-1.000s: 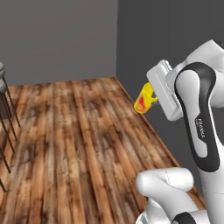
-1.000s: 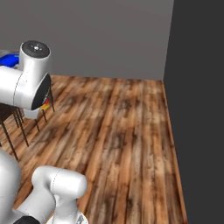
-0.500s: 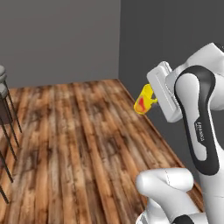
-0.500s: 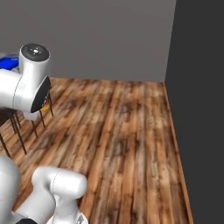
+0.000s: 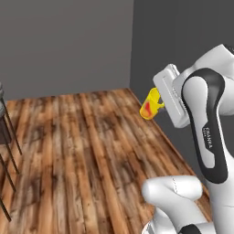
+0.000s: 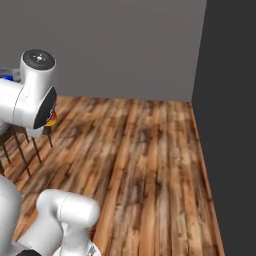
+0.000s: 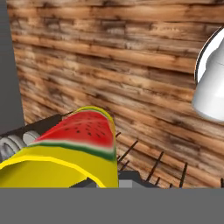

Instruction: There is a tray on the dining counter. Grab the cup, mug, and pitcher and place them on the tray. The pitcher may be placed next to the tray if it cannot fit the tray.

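The cup (image 5: 151,105) is clamped in my gripper (image 5: 160,104), jaws pinched tight on its handle, so it's hanging tilted up in the air over the wooden floor (image 5: 91,151), right by the dark wall (image 5: 183,55). From my hand cam the yellow side with that red watermelon-slice print (image 7: 83,131) is up close. Off to the side there's a bit of blue tray (image 6: 6,78) behind my arm, plus some thin dark stool legs (image 6: 20,150).

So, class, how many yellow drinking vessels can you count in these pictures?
1: the small yellow cup with a handle and a red mark, held tilted in the shut pincer above the wooden floor. Others may be out of view.
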Robot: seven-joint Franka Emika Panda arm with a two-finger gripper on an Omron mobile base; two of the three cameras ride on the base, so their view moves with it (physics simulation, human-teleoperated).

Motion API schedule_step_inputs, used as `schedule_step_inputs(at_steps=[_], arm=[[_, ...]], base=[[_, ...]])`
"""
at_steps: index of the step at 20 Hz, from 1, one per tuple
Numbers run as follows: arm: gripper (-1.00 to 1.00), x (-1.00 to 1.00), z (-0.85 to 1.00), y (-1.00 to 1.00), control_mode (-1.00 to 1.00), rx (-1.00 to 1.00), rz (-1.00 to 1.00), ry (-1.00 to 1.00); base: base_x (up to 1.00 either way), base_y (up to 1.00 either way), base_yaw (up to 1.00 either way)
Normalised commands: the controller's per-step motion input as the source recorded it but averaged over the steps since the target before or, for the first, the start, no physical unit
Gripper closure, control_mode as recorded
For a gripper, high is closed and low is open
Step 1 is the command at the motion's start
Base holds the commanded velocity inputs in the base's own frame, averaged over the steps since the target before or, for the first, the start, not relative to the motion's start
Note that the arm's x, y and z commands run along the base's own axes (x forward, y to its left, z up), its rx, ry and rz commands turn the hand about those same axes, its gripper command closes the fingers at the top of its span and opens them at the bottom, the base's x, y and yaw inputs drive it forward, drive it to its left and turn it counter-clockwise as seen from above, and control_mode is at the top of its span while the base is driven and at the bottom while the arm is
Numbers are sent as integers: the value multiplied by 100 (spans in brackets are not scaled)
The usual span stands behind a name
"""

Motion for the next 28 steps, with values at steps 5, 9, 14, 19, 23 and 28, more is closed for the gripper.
schedule_step_inputs(at_steps=[5, 9, 14, 19, 23, 28], arm=[[100, 0, 0, 0, 100, 0, 0, 0], [100, 0, 0, 0, 100, 0, 0, 0], [100, 0, 0, 0, 100, 0, 0, 0], [100, 0, 0, 0, 100, 0, 0, 0], [100, 0, 0, 0, 100, 0, 0, 0], [100, 0, 0, 0, 100, 0, 0, 0]], base=[[100, 12, 0], [100, 20, 0], [100, 20, 10], [100, 1, 37], [100, 0, 58], [97, 0, 69]])
